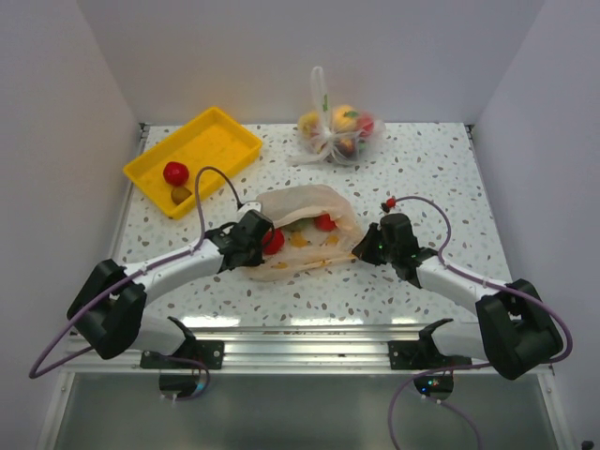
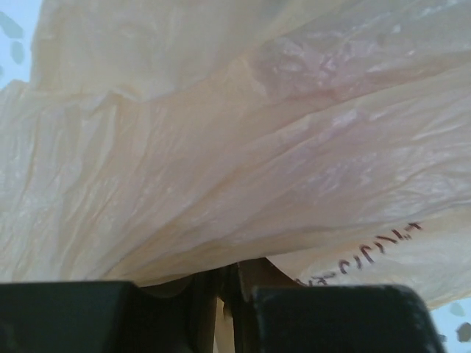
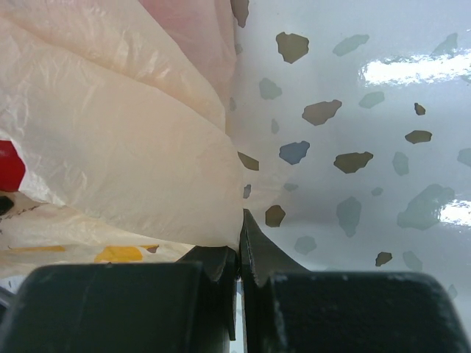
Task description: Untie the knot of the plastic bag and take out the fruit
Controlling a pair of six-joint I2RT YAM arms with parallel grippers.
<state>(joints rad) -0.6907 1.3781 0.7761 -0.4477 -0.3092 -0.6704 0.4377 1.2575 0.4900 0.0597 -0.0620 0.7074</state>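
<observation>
Right gripper (image 3: 239, 246), bottom centre of the right wrist view: fingers pressed together, with a thin edge of the plastic bag (image 3: 110, 147) nipped at their tips. Speckled table (image 3: 353, 88) shows to the right. Likely purpose: anchor the bag's right corner so the film stays taut while the other arm works the opening.

Left gripper (image 2: 227, 301), bottom edge of the left wrist view: fingers nearly together, only a narrow slit between them, with a fold of peach film in it. Reads as a pinch on the bag, not on fruit. Film fills the rest of that frame; dark print at lower right.

Overhead view:
- **Arms:** both reach in low from the bottom corners, forearms close to the table, elbows out, wrists turned toward each other. One is at the bag's left end, one at its right.
- **Bag:** lies at frame centre, stretched between them, mouth gaping toward the front.
- **Knot:** cannot be made out. No tied band shows, so probably already undone.

Fruit in the bag:
- **Nearest red fruit** (image 1: 273, 241): sits at the mouth, right against the left gripper.
- **Second red fruit** (image 1: 325, 222): seen through the film, deeper in.
- **Greenish shape** (image 1: 295, 226): also through the film, deeper in.

Extraction looks partly done.

Farther, upper left: yellow tray (image 1: 230, 141) holds a red fruit (image 1: 175, 172) and a small brown fruit (image 1: 181, 195). Evidently the drop spot.

Farthest, top centre: clear knotted bag (image 1: 337, 131) of other fruit, well apart from both arms.
</observation>
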